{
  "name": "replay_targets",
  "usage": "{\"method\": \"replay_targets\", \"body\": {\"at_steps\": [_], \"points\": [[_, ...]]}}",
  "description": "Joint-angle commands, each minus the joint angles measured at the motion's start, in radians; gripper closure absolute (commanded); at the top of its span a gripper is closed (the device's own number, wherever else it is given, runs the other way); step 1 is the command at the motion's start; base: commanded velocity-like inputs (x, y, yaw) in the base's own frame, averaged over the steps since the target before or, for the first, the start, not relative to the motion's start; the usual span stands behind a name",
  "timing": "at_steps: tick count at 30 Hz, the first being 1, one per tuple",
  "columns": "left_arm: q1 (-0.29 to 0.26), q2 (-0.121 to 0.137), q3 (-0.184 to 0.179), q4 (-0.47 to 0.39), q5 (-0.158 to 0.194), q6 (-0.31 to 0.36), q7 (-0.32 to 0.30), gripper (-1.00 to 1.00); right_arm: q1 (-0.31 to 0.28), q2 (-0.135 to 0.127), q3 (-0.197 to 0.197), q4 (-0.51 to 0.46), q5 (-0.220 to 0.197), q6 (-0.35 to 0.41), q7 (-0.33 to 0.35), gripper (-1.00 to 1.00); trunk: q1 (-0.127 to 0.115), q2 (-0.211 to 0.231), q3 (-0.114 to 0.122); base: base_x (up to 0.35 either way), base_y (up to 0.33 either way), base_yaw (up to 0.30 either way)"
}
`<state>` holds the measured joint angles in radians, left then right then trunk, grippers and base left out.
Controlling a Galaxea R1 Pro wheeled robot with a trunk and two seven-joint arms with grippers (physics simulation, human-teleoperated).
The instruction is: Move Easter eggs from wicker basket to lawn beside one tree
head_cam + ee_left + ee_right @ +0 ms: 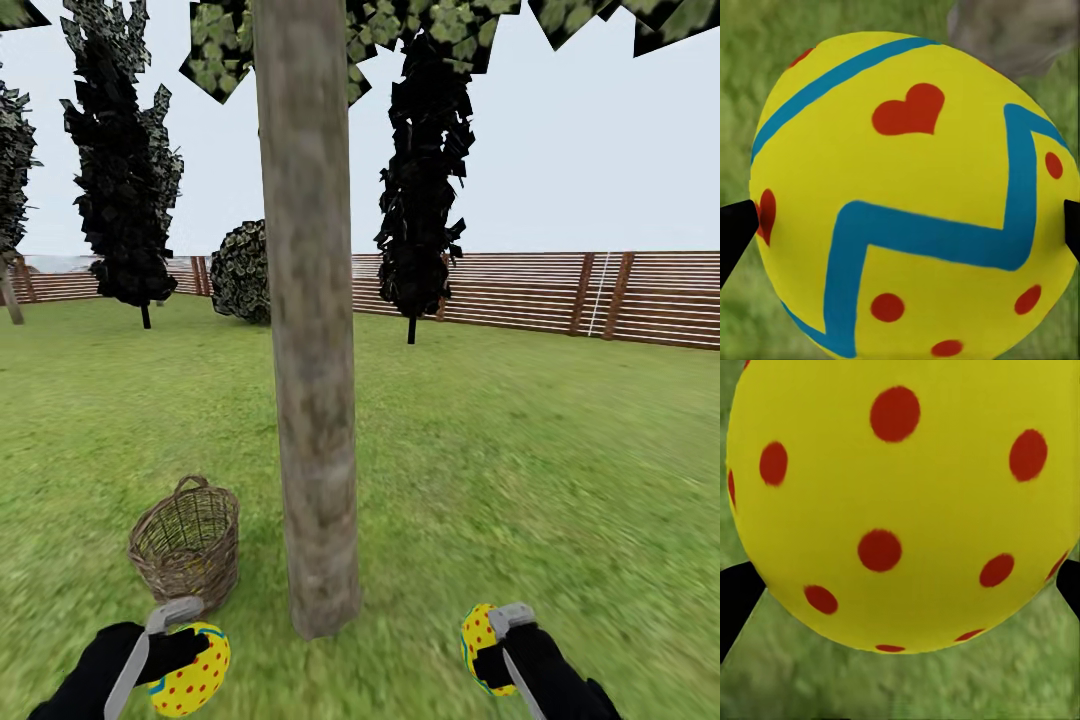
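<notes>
Eggs were both in hand: left gripper [165, 640] clamped on one Easter egg [195, 670], right gripper [505, 645] on another [478, 640], low beside the tree [310, 400], wicker basket [187, 540] nearby. Smooth, rounded shells probably slip easily, so gripping across the widest middle looked safest.

Two dark cypresses [125, 200] [425, 170] stood before the slatted fence [540, 290]; a round bush [242, 272] sat between them; sky [600, 150] was pale.
</notes>
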<state>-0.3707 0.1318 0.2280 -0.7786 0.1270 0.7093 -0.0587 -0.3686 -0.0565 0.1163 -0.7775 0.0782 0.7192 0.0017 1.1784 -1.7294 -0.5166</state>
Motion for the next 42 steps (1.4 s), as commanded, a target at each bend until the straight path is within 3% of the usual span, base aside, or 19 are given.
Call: {"method": "replay_targets", "body": {"at_steps": [1,4,8,42], "points": [[-0.001,-0.004,0.002,-0.001,0.005,0.006,-0.001,1.0,-0.002,0.009,0.006,-0.004,0.008,0.006,-0.001,1.0,0.0,-0.001,-0.001,0.0,0.0,0.0],[-0.001,-0.007,0.002,-0.002,0.005,0.006,-0.001,1.0,-0.003,0.02,0.035,-0.005,0.008,0.004,0.0,1.0,0.0,-0.001,-0.001,0.0,0.0,0.0],[-0.001,-0.006,0.005,-0.006,0.006,0.006,-0.001,1.0,-0.003,0.018,0.044,0.003,0.009,0.002,0.0,1.0,0.008,-0.015,-0.007,0.0,0.0,0.0],[-0.001,-0.004,0.008,-0.011,0.006,-0.017,0.0,1.0,-0.003,0.018,0.046,0.032,0.009,-0.025,-0.001,1.0,0.138,-0.253,-0.116,0.0,0.0,0.0]]}}
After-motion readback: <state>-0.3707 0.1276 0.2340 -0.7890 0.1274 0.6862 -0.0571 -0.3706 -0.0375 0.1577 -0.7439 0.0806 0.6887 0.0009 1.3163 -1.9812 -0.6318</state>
